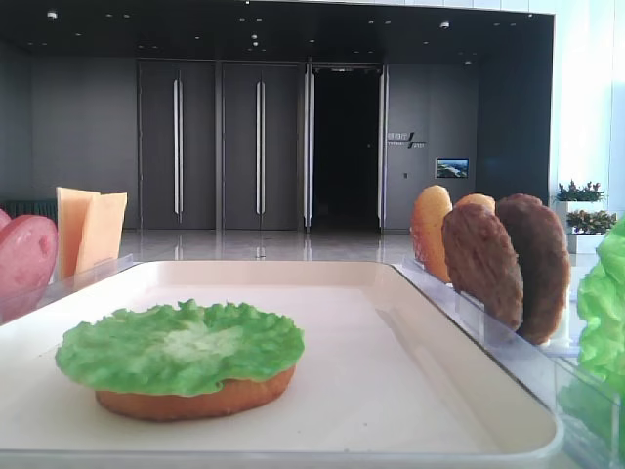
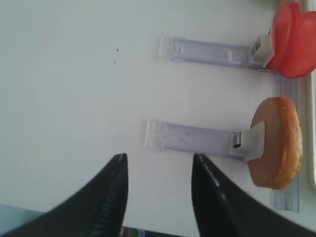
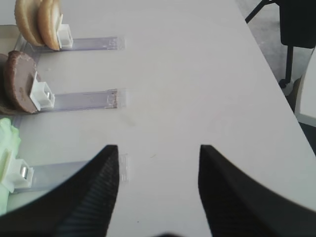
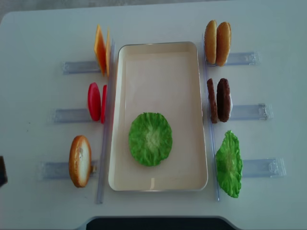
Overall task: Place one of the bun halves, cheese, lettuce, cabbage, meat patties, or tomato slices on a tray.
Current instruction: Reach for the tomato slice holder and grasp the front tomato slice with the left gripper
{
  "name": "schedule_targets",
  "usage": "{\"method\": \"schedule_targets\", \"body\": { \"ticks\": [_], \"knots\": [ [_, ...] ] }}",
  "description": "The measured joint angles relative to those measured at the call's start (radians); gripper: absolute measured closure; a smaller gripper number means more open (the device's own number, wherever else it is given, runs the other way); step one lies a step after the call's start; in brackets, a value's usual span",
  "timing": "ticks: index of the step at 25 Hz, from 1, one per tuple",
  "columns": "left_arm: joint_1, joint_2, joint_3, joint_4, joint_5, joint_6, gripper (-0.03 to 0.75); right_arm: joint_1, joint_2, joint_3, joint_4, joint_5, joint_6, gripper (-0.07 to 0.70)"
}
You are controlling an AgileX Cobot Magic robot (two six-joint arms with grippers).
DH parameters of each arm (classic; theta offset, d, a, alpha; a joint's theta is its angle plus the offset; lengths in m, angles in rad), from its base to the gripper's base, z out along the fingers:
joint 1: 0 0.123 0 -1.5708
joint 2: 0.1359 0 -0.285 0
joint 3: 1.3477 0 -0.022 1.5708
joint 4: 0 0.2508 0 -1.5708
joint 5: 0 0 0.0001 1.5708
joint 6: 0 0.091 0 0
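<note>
Fingers of the left arm stood apart and empty over bare surface; a bun half stood on edge in its rack ahead and to the right, tomato slices farther off. Right wrist view: right fingers also apart, empty; meat patties ahead-left. Overhead: tray held lettuce mid-front. Low front view showed that leaf lying on a bun piece. Left arm judged nearer the racked bun.
</note>
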Motion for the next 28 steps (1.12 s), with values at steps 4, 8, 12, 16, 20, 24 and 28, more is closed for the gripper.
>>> {"method": "schedule_targets", "body": {
  "ticks": [4,8,12,16,20,24,28],
  "knots": [
    [0.000,0.296,-0.135,-0.011,-0.041,-0.001,0.388,0.000,0.000,0.000,-0.001,0.000,0.000,0.279],
    [0.000,0.576,-0.290,-0.066,-0.058,0.017,0.388,0.000,0.000,0.000,-0.003,0.000,0.000,0.279],
    [0.000,0.808,-0.420,-0.157,-0.076,0.074,0.388,0.000,0.000,0.000,-0.004,0.000,0.000,0.279],
    [0.000,0.960,-0.503,-0.196,-0.087,0.092,0.388,0.000,0.000,0.000,-0.004,0.000,0.000,0.279],
    [0.000,1.009,-0.519,-0.199,-0.108,0.094,0.388,0.000,0.000,0.000,-0.004,0.000,0.000,0.279],
    [0.000,1.011,-0.520,-0.221,-0.123,0.094,0.350,0.000,0.000,0.000,-0.004,0.000,0.000,0.279],
    [-0.085,1.011,-0.523,-0.229,-0.125,0.093,0.220,0.000,0.000,0.000,-0.004,0.000,0.000,0.279]
  ]
}}
